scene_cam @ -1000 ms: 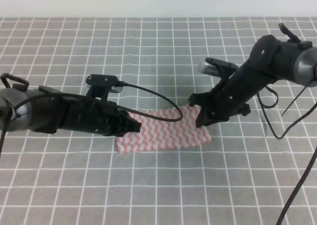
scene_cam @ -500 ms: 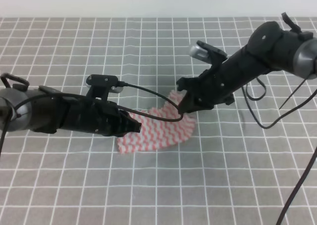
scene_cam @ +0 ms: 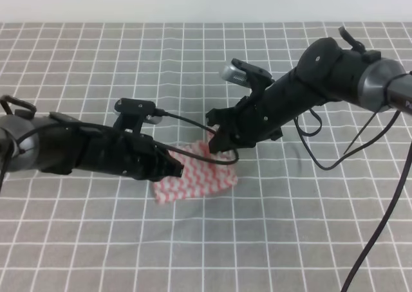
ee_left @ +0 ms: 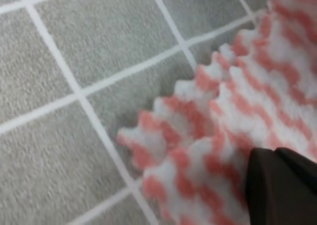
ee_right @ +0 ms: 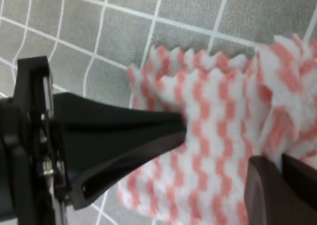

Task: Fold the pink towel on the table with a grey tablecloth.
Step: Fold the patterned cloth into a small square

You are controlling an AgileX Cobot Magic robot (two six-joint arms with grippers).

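Observation:
The pink towel [scene_cam: 201, 176] lies bunched and partly doubled over on the table with a grey tablecloth [scene_cam: 193, 67]. My left gripper [scene_cam: 176, 170] is low at the towel's left side and shut on it. In the right wrist view it [ee_right: 179, 128] shows as a closed black wedge with its tip on the towel [ee_right: 218, 111]. My right gripper [scene_cam: 219, 141] is shut on the towel's right edge and holds it raised over the towel's middle. The left wrist view shows the serrated edge of the towel [ee_left: 218, 111] on the grey cloth [ee_left: 74, 46].
Black cables [scene_cam: 212, 126] loop from both arms over the cloth near the towel. The table's far edge [scene_cam: 193, 24] meets a white wall. Grid cloth extends in front of the towel [scene_cam: 206, 247].
My right gripper has carried the towel's right edge up and leftward, so the towel has gone from flat and wide to bunched and narrow. My left gripper has stayed at the left side.

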